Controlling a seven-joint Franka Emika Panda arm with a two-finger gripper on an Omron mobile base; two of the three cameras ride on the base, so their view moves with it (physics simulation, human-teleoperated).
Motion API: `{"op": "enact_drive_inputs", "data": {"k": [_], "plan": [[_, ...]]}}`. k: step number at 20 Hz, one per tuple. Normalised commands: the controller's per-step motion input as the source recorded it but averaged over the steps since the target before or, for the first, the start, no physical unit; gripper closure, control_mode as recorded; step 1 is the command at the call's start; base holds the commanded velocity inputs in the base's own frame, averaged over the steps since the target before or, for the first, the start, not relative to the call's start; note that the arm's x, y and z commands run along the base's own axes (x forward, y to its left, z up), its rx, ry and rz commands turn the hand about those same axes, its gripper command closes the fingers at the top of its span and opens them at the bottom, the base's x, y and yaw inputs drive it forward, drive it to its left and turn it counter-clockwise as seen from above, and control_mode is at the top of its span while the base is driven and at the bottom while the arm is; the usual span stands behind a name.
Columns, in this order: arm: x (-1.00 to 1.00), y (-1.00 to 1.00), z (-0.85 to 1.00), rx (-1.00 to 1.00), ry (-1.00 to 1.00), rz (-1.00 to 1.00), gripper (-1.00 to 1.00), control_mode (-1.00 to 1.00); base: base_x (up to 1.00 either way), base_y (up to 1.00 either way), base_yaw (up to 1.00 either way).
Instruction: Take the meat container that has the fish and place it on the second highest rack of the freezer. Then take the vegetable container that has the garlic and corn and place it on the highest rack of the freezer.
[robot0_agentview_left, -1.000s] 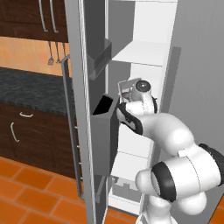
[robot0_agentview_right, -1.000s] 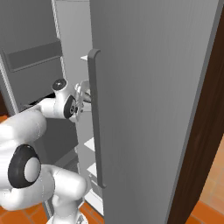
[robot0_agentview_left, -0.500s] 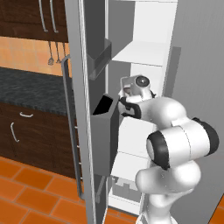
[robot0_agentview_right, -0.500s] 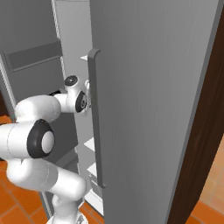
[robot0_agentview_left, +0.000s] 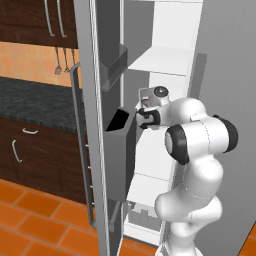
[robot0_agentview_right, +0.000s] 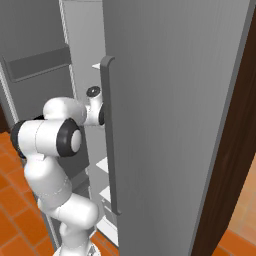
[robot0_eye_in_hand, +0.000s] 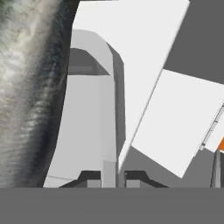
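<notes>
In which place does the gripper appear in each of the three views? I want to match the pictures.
Left base view: the gripper is near the centre, beside the grey door bin.
Right base view: it is left of centre, partly hidden by the long door handle.
Hand view: its tips rise at the bottom centre, close together.
Shared landmark: the freezer's white shelves.

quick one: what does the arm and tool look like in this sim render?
The arm is glossy white with rounded, bulbous link shells and black bands at the joints. No cables are visible. The wrist ends in a small round grey cap. The tool has two small dark fingertips with lighter grey pads.
</notes>
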Motion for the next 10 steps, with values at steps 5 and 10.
{"op": "enact_drive_inputs", "data": {"k": [5, 10], "plan": [[0.53, -0.1, -0.23, 0.0, 0.0, -0.07, 1.0, -1.0, 0.0, 0.0, 0.0], [0.5, -0.05, -0.31, 0.0, 0.0, -0.09, 1.0, -1.0, 0.0, 0.0, 0.0]]}}
